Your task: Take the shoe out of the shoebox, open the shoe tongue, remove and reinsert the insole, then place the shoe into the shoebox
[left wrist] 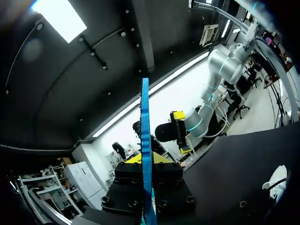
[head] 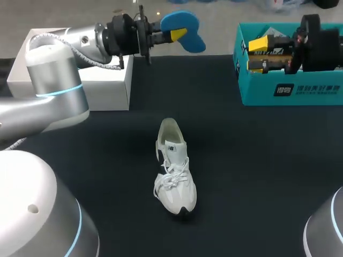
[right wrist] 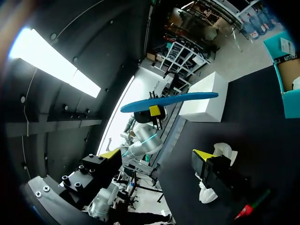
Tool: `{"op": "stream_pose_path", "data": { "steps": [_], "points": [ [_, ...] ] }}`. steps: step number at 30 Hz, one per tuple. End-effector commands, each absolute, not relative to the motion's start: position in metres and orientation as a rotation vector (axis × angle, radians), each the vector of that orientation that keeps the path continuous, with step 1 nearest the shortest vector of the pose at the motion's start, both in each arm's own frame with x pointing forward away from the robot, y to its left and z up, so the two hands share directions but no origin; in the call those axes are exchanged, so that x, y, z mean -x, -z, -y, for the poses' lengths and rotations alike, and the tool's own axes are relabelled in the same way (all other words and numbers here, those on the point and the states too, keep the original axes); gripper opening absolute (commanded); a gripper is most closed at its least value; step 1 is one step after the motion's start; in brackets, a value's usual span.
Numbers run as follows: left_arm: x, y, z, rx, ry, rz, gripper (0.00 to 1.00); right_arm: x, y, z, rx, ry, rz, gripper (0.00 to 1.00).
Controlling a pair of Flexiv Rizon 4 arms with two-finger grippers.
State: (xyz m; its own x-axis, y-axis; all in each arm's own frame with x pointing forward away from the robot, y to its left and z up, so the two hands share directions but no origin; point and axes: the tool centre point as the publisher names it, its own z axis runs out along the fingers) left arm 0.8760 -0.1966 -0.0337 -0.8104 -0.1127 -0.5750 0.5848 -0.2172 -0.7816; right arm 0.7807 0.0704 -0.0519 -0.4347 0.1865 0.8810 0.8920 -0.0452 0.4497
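At the table's [head: 257, 171] far left corner: 1 white box [head: 102, 85], closed face up, resting on the black surface. The left arm [head: 59, 80] passes over it toward the middle.

Left gripper [head: 174, 35]: clamped on the insole [head: 185, 29]. 1 blue insole, held in the air above the far edge of the table, well clear of the shoe. In the left wrist view the insole [left wrist: 145, 122] stands edge-on between the two fingers, a yellow tip on each side of it, and sticks out ahead of the gripper [left wrist: 146, 161]. From the right wrist view the same insole [right wrist: 168, 101] shows as a long flat blade held near its middle.

Mid-table: 1 white shoe [head: 174, 168], alone, standing on its sole, heel toward the far edge, dark-tipped toe toward the near edge. Laces loose over the tongue. Nothing touches it. It also shows in the left wrist view [left wrist: 276, 180], beside and below the gripper, and in the right wrist view [right wrist: 218, 157], just past one finger.

Far right: 1 teal shoebox [head: 289, 91], lid off, open side up, on the table. Shoe not in it. Its corner appears in the right wrist view [right wrist: 290, 93].

Right gripper [head: 261, 53]: above the shoebox, fingers spread apart, holding nothing. The right wrist view confirms a wide gap between its 2 yellow tips [right wrist: 157, 157].

Count: 2 arms, 2 grippers, 1 shoe, 1 insole, 2 boxes.
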Motion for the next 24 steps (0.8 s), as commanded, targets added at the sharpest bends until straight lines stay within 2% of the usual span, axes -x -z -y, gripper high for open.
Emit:
{"op": "stream_pose_path", "data": {
  "steps": [1, 6, 8, 9, 24],
  "points": [
    [-0.8764, 0.0304, 0.1954, -0.274, 2.281, -1.739, 0.00, -0.7816, 0.0522, -0.0730, 1.156, 1.527, 1.638, 1.00],
    [-0.8814, 0.0329, 0.1918, 0.855, 2.614, -1.930, 0.00, -0.7818, 0.0521, -0.0750, 1.161, 1.524, 1.631, 1.00],
    [-0.8781, 0.0316, 0.1909, 0.975, 2.724, -1.941, 0.00, -0.7820, 0.0529, -0.0758, 1.165, 1.523, 1.629, 1.00],
    [-0.8752, 0.0341, 0.1896, 1.008, 2.665, -2.095, 0.00, -0.7819, 0.0534, -0.0763, 1.167, 1.521, 1.628, 1.00],
    [-0.8752, 0.0341, 0.1896, 1.008, 2.665, -2.095, 0.00, -0.7820, 0.0588, -0.0811, 1.190, 1.508, 1.582, 1.00]
  ]
}}
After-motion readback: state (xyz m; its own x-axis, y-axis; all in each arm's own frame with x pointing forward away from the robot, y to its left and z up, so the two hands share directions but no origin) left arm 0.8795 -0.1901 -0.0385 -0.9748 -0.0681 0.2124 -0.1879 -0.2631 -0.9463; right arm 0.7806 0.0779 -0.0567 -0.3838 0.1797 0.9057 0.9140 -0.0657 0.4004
